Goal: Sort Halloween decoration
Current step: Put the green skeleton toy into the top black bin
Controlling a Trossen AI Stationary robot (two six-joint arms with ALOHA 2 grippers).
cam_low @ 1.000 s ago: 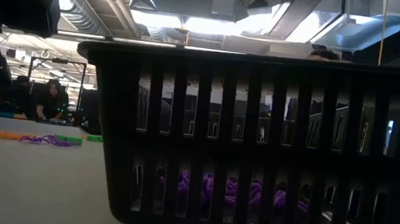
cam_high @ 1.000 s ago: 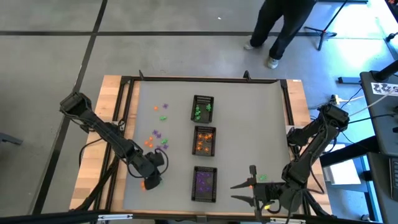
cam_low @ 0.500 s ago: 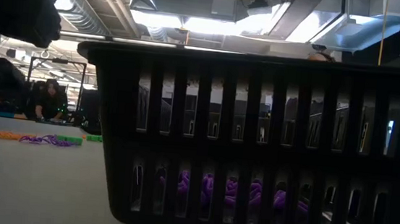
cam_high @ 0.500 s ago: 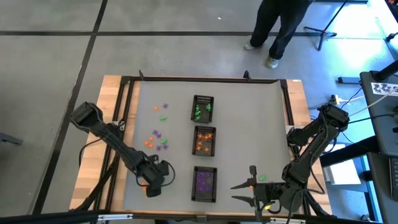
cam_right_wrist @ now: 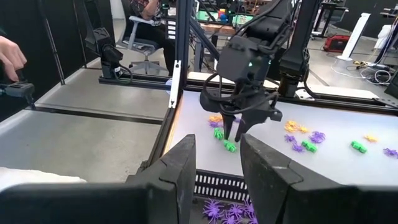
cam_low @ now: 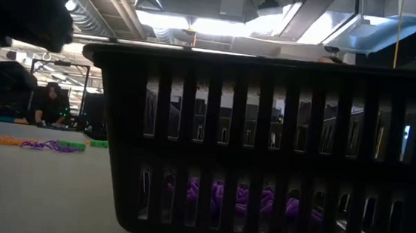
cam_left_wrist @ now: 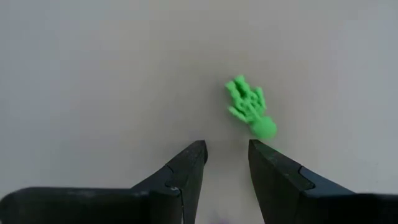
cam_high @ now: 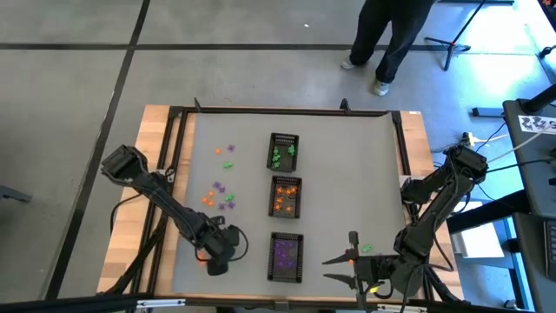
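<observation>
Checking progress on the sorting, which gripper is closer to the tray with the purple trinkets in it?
Right. The left gripper hovers just beside the purple-trinket tray, over a loose green trinket. The right gripper sits on the tray's other side, slightly closer, near the table's front edge.

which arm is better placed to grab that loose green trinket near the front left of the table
Left. The left gripper hangs right over the green trinket, fingers open and empty. The right gripper waits at the table's front right, beyond the tray holding purple pieces.
</observation>
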